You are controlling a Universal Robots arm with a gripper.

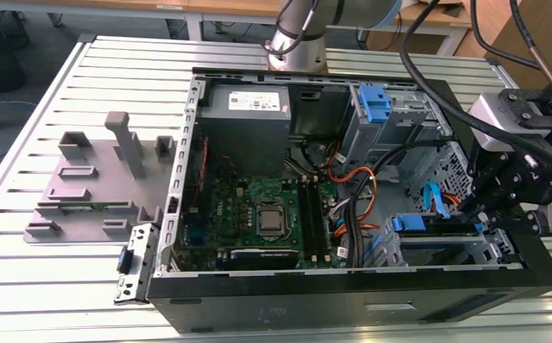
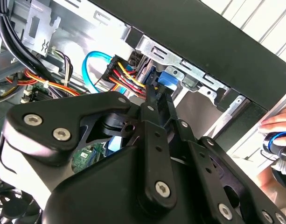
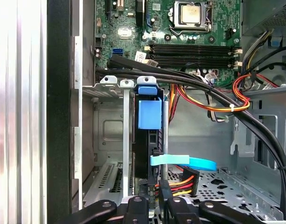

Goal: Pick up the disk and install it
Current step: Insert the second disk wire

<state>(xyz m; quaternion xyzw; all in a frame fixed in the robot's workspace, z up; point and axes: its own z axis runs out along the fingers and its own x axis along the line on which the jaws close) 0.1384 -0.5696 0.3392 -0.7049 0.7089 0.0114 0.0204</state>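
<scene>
Looking across a slatted metal table (image 1: 38,286) in the exterior view, with an open black computer case (image 1: 352,304) lying on its side over most of it. Carrying, on the exterior view's left and apart from the case, a grey moulded fixture (image 1: 85,193) with upright posts. Rising behind the case, the robot arm (image 1: 300,28), its black wrist hanging over the case's corner on the exterior view's right.

Inside the case: a grey power-supply box (image 1: 247,114) at the far wall, a green motherboard (image 1: 266,214) beneath it, and a metal drive cage (image 3: 110,126) against the case's near wall.

Standing on edge in a slot of that cage, the disk (image 3: 147,144), dark along its exposed side, with a blue plastic tab (image 3: 149,114) at the end facing the motherboard. Sits well down between the cage walls, upright rather than tilted.

Reaching to the disk's other end, the gripper (image 3: 153,203), black fingers (image 3: 139,205) set close together on either side of the narrow edge, seemingly clamped on it.

Crossing just beside the fingers, a flat blue data cable (image 3: 189,162) and a bundle of red, yellow and black power wires (image 3: 180,179).

Resting outside the case in the second wrist view, a person's hand (image 2: 275,123).
</scene>
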